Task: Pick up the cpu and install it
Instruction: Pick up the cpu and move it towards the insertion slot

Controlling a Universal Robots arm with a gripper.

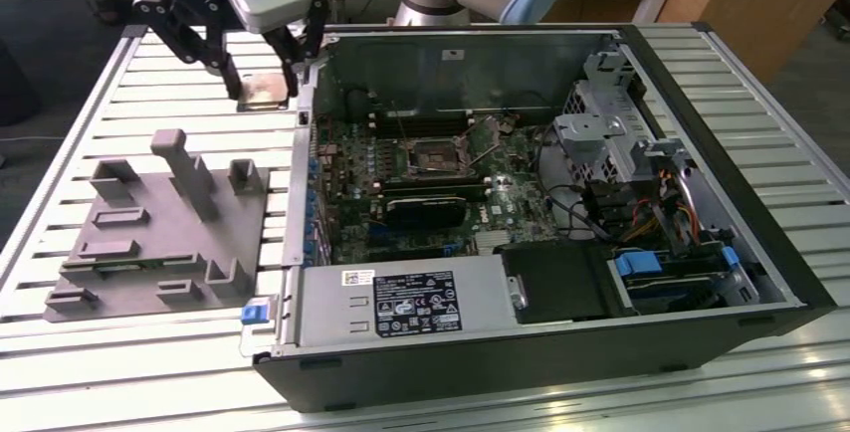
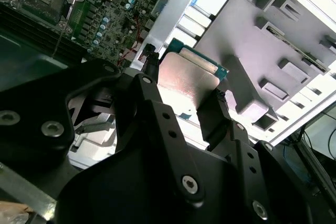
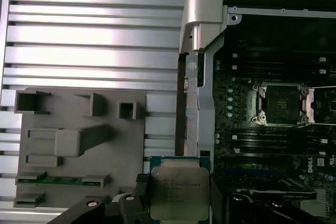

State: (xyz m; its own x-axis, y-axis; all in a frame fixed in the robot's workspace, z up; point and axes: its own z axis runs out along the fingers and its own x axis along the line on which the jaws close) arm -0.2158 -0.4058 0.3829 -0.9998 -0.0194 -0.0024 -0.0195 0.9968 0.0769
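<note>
The pincer (image 1: 266, 84) hangs pointing downward, fingers (image 2: 212, 114) clamped on the cpu (image 3: 176, 192).

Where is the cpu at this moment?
In the exterior view's upper left, the cpu is held in the gripper over the slatted table, just outside the open computer case and beyond the grey fixture.

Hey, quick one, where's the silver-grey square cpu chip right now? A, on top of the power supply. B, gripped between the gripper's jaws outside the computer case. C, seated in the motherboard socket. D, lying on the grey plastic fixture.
B: in both wrist views the flat square silver-grey cpu sits between the black gripper's jaws over the slatted metal table, and the dark square motherboard socket stands empty.
</note>
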